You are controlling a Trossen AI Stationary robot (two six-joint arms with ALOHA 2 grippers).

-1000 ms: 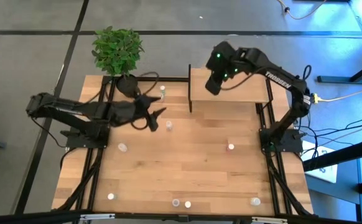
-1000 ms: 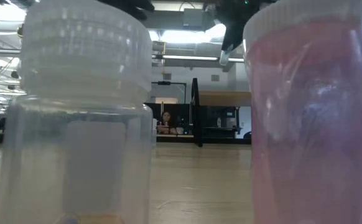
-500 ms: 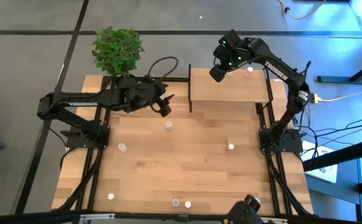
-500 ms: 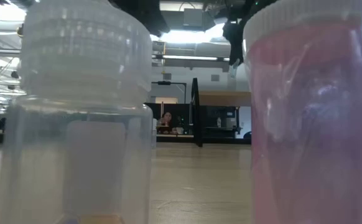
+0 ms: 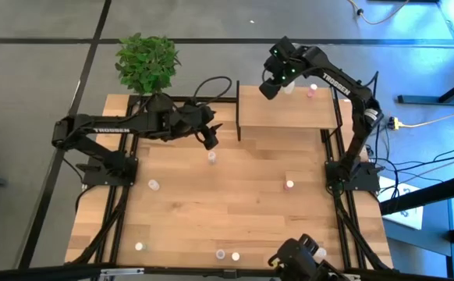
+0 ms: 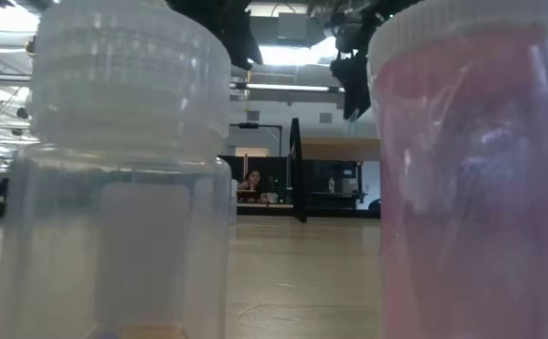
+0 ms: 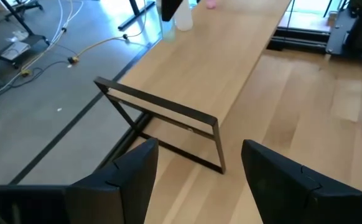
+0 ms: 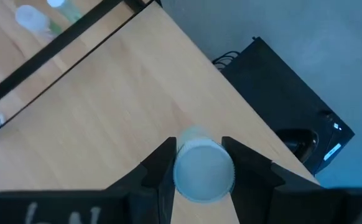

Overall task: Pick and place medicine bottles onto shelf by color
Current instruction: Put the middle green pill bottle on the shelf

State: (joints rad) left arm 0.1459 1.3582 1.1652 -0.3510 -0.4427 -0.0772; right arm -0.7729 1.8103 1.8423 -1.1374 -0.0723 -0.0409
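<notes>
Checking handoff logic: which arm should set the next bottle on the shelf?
Right. The right gripper is already shut on a bottle over the shelf, near the pink-capped bottle at its far edge. The left gripper is open and empty beside the shelf's near post.

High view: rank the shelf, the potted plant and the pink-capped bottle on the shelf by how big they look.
1. The shelf, clearly the largest.
2. The potted plant, smaller in spread, though it stands taller, so nearer the overhead camera.
3. The pink-capped bottle, a tiny dot near the shelf's far edge.
</notes>
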